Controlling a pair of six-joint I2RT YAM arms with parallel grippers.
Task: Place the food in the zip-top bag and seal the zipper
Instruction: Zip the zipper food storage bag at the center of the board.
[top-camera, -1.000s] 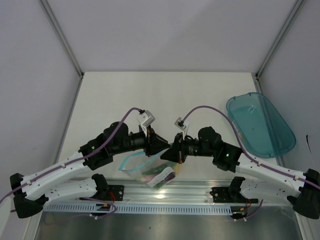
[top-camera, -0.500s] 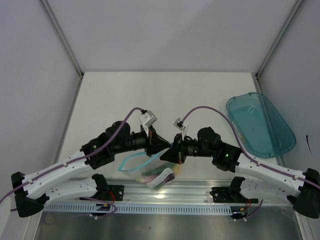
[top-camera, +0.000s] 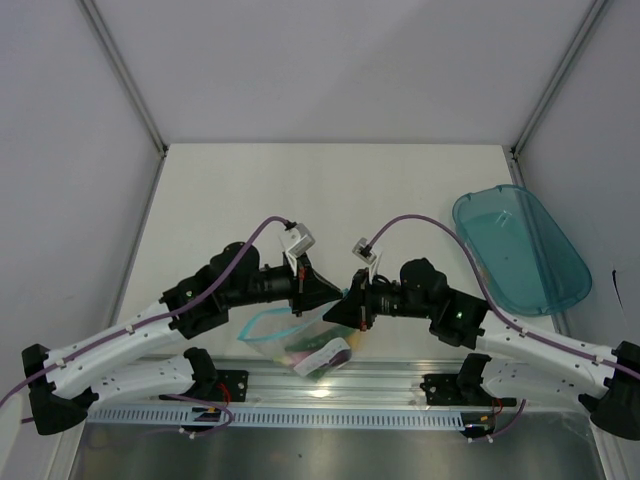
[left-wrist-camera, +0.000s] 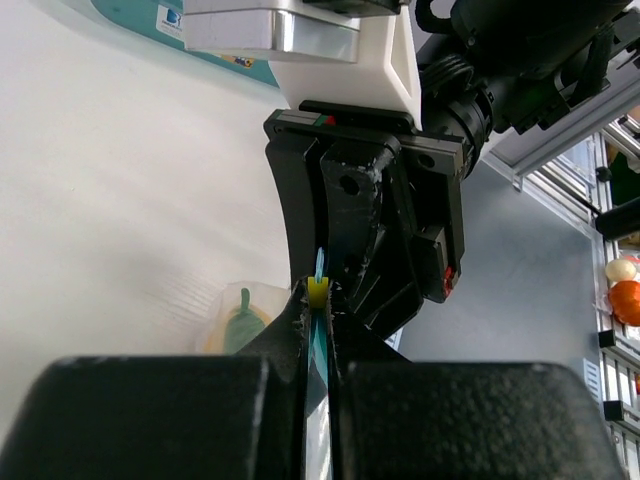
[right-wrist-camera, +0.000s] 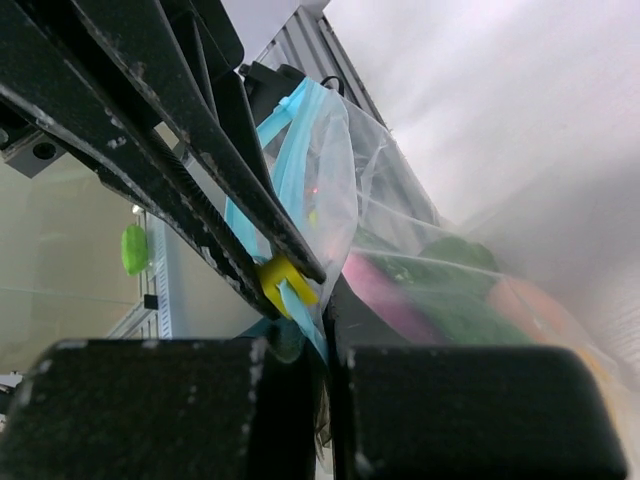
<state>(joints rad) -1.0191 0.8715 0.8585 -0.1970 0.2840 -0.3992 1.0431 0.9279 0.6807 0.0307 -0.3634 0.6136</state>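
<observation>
Both arms meet well left of the teal tray. My left gripper is pinched tight on the zipper, with the yellow slider at its fingertips. My right gripper is clamped on the same strip. The zip-top bag, also left of the tray and nearer me, holds the food.

Near 6 o'clock on the white table, tip to tip: left pincer in from 8 o'clock, right pincer in from 4 o'clock. Just below the meeting point, toward 6 o'clock, a crinkly clear zip-top bag with a teal zipper along its upper edge, green and pink food inside. Well apart at 3 o'clock, a translucent teal tray at the table's right edge.
</observation>
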